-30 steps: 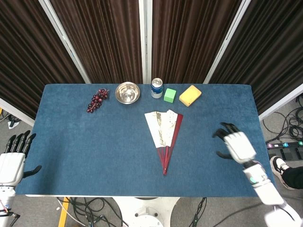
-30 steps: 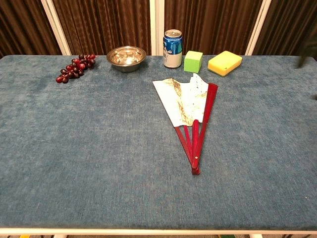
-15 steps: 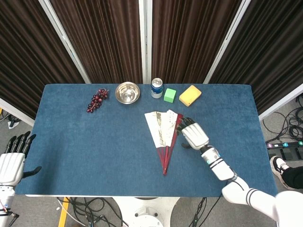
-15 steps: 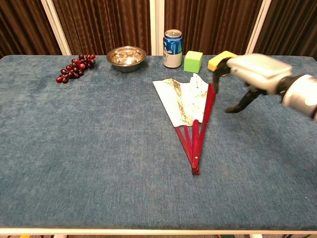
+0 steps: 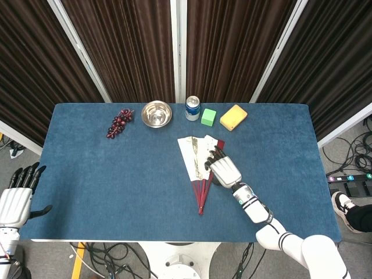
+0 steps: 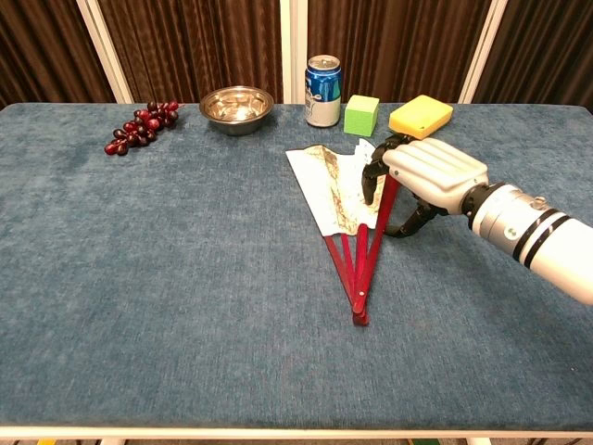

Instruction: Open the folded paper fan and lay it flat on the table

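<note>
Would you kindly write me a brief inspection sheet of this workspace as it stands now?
Surface: blue cloth-covered table.
Job's things: paper fan, partly open, lying on the table.
Clutter: grapes, metal bowl, soda can, green cube, yellow sponge along the far edge.
Hands: right hand over the fan's right side, fingertips on it; left hand off the table, fingers apart.
Cables: on the floor.
Surroundings: dark curtains.
</note>
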Controlling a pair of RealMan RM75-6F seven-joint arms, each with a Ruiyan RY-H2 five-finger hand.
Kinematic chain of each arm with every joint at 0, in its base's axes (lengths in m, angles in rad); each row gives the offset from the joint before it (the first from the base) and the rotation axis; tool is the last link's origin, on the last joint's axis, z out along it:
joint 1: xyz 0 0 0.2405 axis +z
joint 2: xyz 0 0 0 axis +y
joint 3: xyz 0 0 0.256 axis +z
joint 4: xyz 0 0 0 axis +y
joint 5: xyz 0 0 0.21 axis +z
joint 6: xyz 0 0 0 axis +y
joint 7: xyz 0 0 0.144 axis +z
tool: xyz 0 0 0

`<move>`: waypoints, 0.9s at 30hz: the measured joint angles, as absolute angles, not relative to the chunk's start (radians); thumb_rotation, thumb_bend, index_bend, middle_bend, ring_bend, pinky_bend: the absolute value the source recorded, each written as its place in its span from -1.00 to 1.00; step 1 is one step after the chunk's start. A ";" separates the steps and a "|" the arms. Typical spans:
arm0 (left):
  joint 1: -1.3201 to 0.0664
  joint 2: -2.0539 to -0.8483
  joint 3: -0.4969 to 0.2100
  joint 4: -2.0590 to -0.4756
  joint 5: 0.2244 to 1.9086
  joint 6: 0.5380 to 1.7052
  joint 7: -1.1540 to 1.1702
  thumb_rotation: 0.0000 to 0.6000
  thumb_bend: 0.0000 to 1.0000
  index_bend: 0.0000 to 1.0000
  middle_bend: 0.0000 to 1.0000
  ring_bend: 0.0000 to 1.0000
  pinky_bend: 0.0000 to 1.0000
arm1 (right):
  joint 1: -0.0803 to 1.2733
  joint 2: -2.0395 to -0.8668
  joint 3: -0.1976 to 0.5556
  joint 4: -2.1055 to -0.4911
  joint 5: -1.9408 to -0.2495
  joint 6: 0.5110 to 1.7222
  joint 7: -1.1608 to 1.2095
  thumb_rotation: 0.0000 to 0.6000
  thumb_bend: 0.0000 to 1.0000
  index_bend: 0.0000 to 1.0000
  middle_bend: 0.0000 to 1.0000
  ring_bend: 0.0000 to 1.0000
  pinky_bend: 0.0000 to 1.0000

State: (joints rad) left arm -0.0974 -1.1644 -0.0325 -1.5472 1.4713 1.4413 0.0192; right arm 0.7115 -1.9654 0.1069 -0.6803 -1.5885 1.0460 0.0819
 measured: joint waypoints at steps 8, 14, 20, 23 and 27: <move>-0.101 -1.168 -0.033 -1.534 1.473 1.436 0.003 1.00 -0.81 -0.69 -0.75 -0.85 -0.96 | 0.723 -2.026 0.076 -0.550 -1.610 1.093 0.152 1.00 0.04 0.03 -0.14 -0.55 -0.89; -0.115 -1.163 -0.039 -1.526 1.491 1.434 -0.016 1.00 -0.81 -0.69 -0.75 -0.84 -0.96 | 0.766 -2.040 0.022 -0.461 -1.671 1.116 0.204 1.00 0.65 0.27 0.00 -0.39 -0.73; -0.148 -1.156 -0.056 -1.527 1.529 1.435 -0.107 1.00 -0.81 -0.69 -0.75 -0.85 -0.92 | 0.830 -1.952 -0.011 -0.493 -1.730 1.167 0.230 1.00 0.87 0.52 0.19 -0.15 -0.48; -0.179 -1.159 -0.073 -1.523 1.549 1.431 -0.180 1.00 -0.81 -0.69 -0.75 -0.85 -0.88 | 0.866 -1.875 -0.022 -0.555 -1.759 1.197 0.237 1.00 0.90 0.58 0.24 -0.08 -0.42; -0.232 -1.177 -0.100 -1.509 1.563 1.406 -0.289 1.00 -0.81 -0.69 -0.75 -0.85 -0.84 | 0.913 -1.753 -0.027 -0.681 -1.790 1.226 0.241 1.00 0.91 0.61 0.25 -0.05 -0.40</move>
State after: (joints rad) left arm -0.2322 -1.1775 -0.0996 -1.5095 1.5634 1.4064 -0.2894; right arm 0.9126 -1.7535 -0.0275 -0.6812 -1.7902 1.2261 0.2409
